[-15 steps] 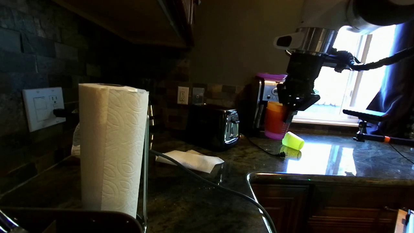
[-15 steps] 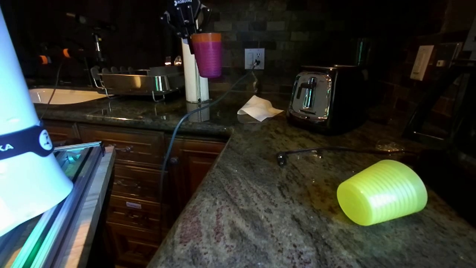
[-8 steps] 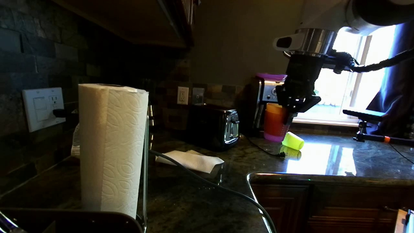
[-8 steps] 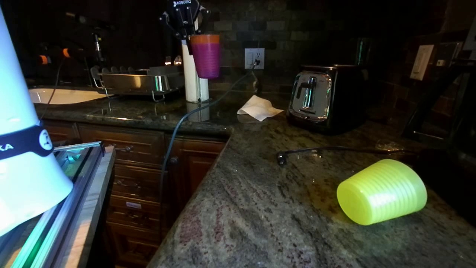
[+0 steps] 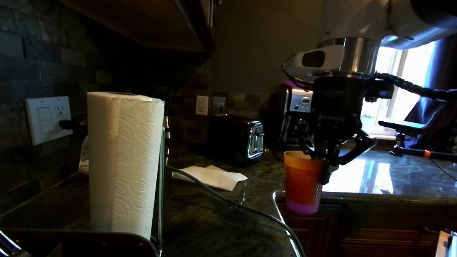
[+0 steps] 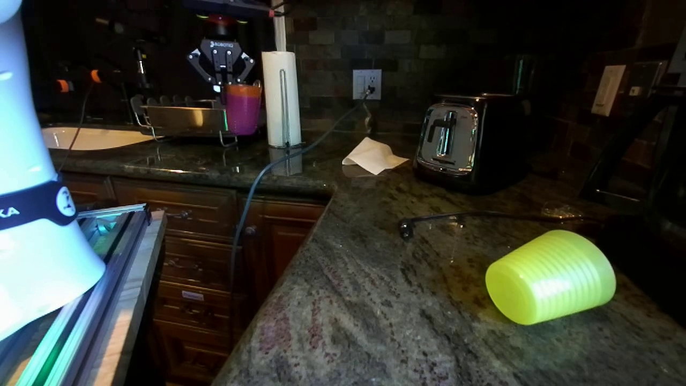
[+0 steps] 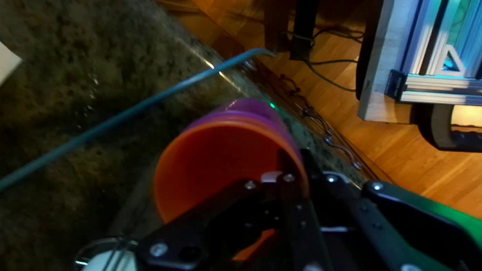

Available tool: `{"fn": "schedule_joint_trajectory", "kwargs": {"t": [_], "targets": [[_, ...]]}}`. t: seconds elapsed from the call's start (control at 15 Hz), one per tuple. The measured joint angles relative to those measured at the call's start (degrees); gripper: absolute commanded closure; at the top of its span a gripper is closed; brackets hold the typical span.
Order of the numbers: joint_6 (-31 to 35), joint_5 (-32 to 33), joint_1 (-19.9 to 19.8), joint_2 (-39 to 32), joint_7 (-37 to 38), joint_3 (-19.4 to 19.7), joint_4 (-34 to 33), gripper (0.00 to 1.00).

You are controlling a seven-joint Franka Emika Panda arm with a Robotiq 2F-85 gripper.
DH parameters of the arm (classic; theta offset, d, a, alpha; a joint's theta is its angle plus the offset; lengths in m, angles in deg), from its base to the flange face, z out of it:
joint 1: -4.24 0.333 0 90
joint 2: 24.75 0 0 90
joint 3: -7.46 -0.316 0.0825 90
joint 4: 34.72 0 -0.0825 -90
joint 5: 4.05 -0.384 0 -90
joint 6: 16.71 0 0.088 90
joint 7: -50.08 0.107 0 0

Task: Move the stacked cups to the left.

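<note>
The stacked cups (image 5: pixel 302 185) are an orange cup nested in a pink-purple one. They hang upright in the air near the counter's edge and also show in an exterior view (image 6: pixel 244 111), in front of the dish rack. My gripper (image 5: pixel 323 167) is shut on the cups' rim, pinching one wall. In the wrist view the gripper (image 7: pixel 302 167) has one finger inside the orange cup (image 7: pixel 211 162) and one outside the wall. The cup's mouth faces up toward the wrist camera. The cups' base is partly hidden there.
A paper-towel roll (image 5: pixel 125 164) stands on the counter, right of the cups in an exterior view (image 6: pixel 281 102). A metal dish rack (image 6: pixel 182 119) is behind them. A cable (image 7: pixel 150 103) crosses the counter. A toaster (image 6: pixel 466 142), paper sheet (image 6: pixel 373 156) and tipped yellow-green cup (image 6: pixel 552 279) lie farther off.
My gripper has carried the cups away from the yellow-green cup. They moved left and down in an exterior view, uncovering the paper-towel roll, and appear lower and larger in both robot-arm and cup outline elsewhere.
</note>
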Motion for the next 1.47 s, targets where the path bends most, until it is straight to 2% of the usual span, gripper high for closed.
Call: {"fn": "schedule_joint_trajectory", "kwargs": {"t": [0.4, 0.73, 1.07, 1.47], "targets": [[6.2, -2.8, 7.6, -8.1, -11.1, -2.9, -2.3, 0.98], [7.7, -2.5, 10.7, -16.6, -18.6, -7.7, -7.4, 0.98], [7.8, 3.3, 10.7, -23.8, -24.7, -12.3, -12.2, 0.98], [13.4, 11.0, 7.9, -29.4, -28.9, -14.4, -15.2, 0.98]]}}
